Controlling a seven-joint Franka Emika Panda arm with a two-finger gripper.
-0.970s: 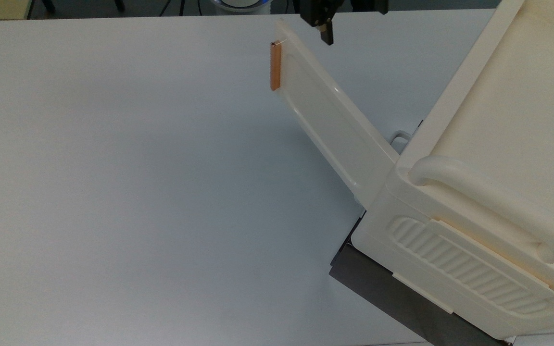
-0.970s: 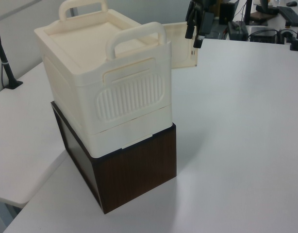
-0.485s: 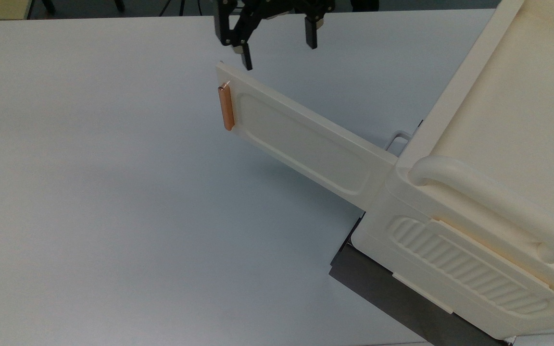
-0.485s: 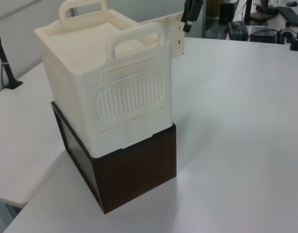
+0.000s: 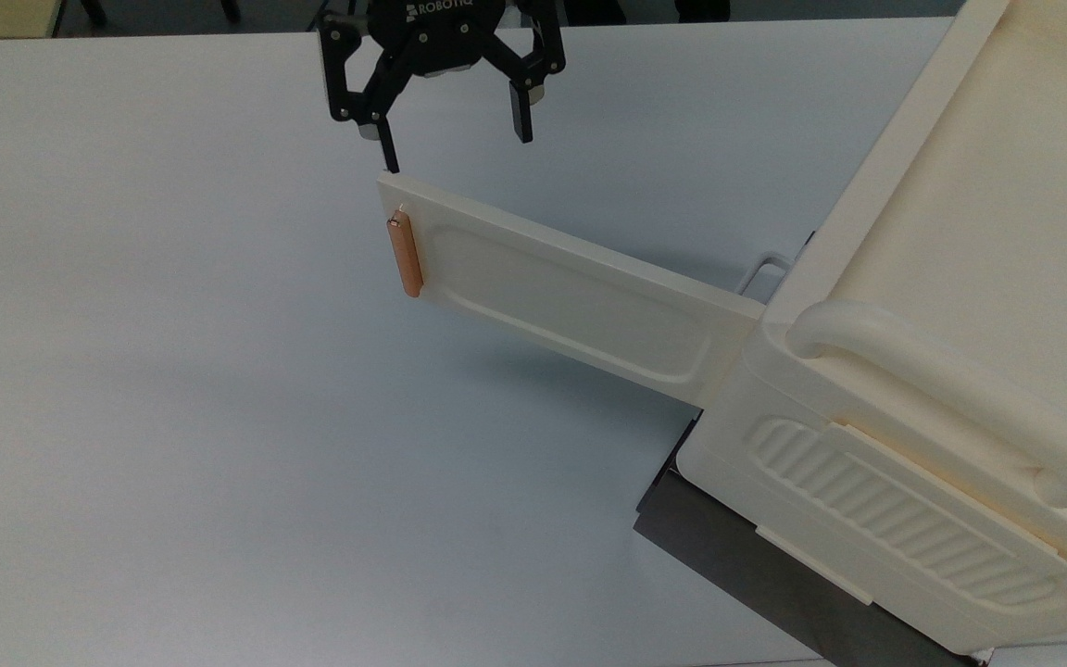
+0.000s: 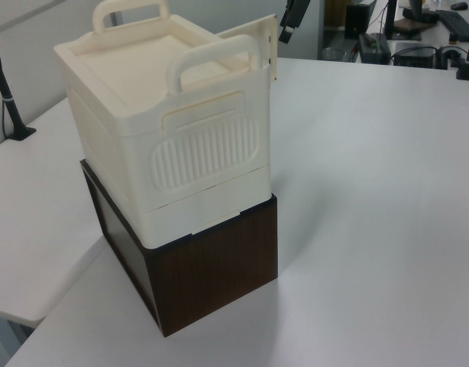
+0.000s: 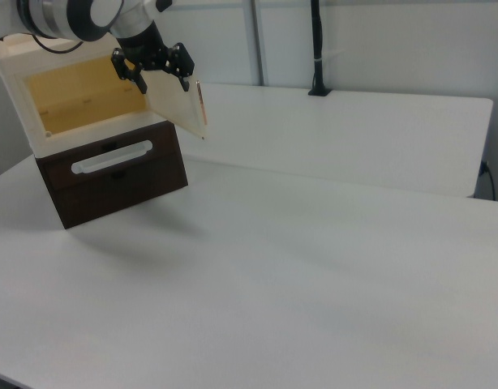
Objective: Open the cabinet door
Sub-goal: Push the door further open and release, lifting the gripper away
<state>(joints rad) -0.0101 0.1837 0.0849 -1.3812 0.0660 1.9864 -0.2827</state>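
White table (image 5: 172, 417), office room.

Cabinet door (image 5: 571, 296): flat cream plastic panel with a recessed rounded-rectangle face and a small copper-orange bar handle (image 5: 405, 255) set near the free edge. Swung wide open, standing upright on its hinge edge at the cream cabinet's (image 5: 950, 371) front corner and reaching out toward the top view's left over the white table. In the right view, angled away from the opening, showing the yellowish interior (image 7: 87, 101).
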